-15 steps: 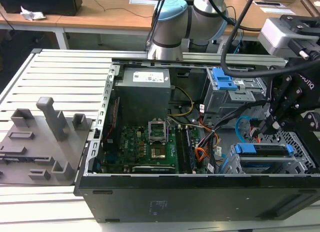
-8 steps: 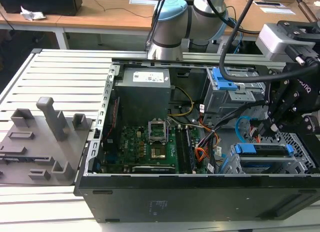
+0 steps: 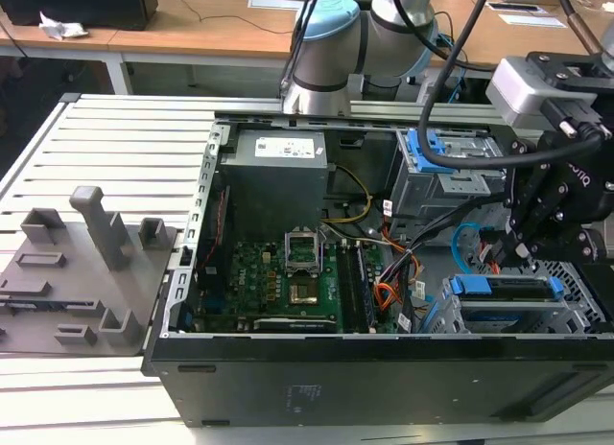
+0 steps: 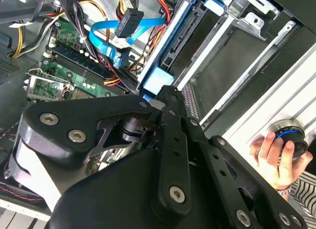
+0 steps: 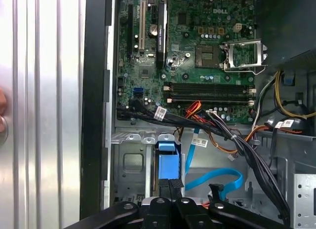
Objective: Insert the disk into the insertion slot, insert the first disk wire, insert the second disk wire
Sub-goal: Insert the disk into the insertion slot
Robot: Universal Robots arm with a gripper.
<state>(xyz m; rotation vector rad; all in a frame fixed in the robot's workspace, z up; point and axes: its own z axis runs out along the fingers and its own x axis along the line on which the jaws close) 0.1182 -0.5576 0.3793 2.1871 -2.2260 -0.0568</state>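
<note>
Near the corner of the open computer case closest to the camera on the exterior view's right, the disk lies in its blue carrier inside the insertion slot, the low silver cage with perforated sides. The gripper hangs just above the disk. In the first wrist view its two black fingers stand very narrow, pressed side by side, and their tips are above the middle of the disk, clear of the blue end tabs of the carrier; they hold nothing. A light blue flat cable with a black plug curves just beside the cage. The motherboard lies on the case floor toward the opposite edge. Beside the case, on the slotted metal table, a person's hand rests on a round blue-ringed knob in the second wrist view.
</note>
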